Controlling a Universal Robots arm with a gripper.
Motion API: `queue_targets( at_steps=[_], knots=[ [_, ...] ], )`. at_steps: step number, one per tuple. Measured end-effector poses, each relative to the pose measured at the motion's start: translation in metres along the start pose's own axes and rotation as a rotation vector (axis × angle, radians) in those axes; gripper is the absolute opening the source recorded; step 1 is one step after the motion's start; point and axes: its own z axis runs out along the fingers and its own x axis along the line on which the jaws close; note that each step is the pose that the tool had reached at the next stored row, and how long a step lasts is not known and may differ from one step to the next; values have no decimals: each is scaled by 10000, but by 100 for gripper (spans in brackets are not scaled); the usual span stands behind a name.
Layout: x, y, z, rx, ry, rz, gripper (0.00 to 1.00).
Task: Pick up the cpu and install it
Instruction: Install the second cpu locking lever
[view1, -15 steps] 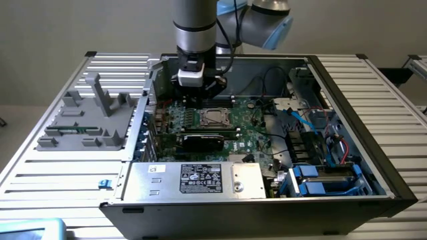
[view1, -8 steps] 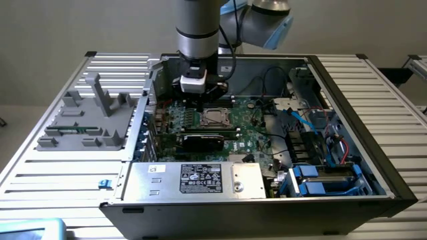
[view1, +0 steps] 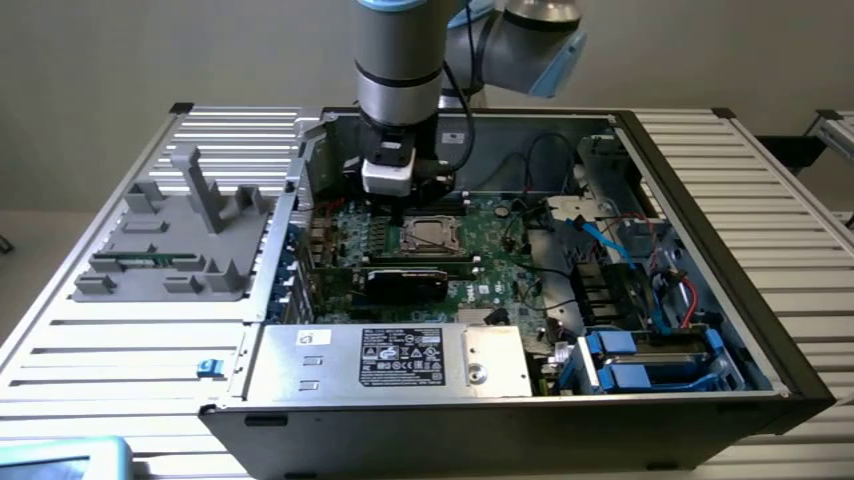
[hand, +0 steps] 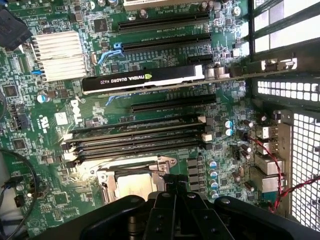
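The cpu (hand: 134, 186) is a flat silver square lying inside the metal-framed socket (hand: 107, 182) on the green motherboard. In the exterior view the cpu (view1: 430, 235) shows as a silver patch in the middle of the open computer case. My gripper (hand: 175, 181) hangs just over the socket's edge beside the chip, its black fingers shut together with nothing between them. In the exterior view the gripper (view1: 416, 203) sits under the white wrist block, just behind the socket, near the case's back wall.
Black memory slots (hand: 135, 137) and an NVIDIA graphics card (hand: 145, 78) lie beside the socket, and a finned heatsink (hand: 59, 54) sits further off. A silver labelled box (view1: 387, 360) fills the case front. Cables and blue drive bays (view1: 641, 360) crowd the exterior view's right. A grey tray (view1: 174, 240) stands outside the case.
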Motion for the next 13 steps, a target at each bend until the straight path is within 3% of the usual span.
queue_targets(
  at_steps=[2,7,13],
  knots=[
    [13,18,6,72,-11,3,11],
    [58,65,35,135,-18,16,11],
    [77,98,117,268,-53,58,11]
  ],
)
